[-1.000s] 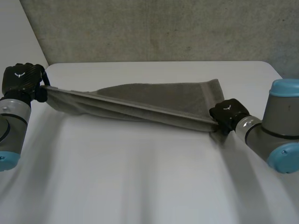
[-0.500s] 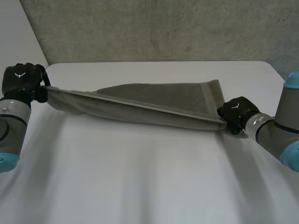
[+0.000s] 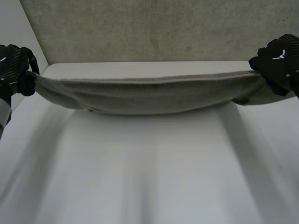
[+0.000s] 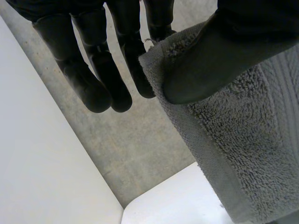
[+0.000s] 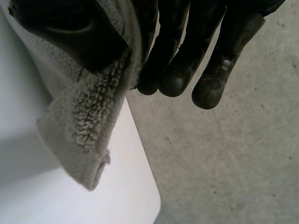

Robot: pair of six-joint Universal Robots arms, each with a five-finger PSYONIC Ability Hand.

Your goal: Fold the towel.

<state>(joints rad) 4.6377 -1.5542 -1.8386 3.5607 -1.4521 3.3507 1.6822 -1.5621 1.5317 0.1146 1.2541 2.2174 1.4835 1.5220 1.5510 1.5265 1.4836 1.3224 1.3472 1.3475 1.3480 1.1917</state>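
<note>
The grey towel (image 3: 149,93) hung stretched over the white table (image 3: 149,172), its long axis running left to right across the frame's upper half. The left hand (image 3: 14,65) pinched its left end, the right hand (image 3: 278,63) its right end.

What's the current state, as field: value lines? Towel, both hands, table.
towel: grey, stretched sideways between both hands, middle sagging
left hand: shut on the towel's left end, thumb pinching it against a finger
right hand: shut on the towel's right end, thumb pinching it near a corner
table: white, below the towel
towel-table contact: cannot tell
</note>
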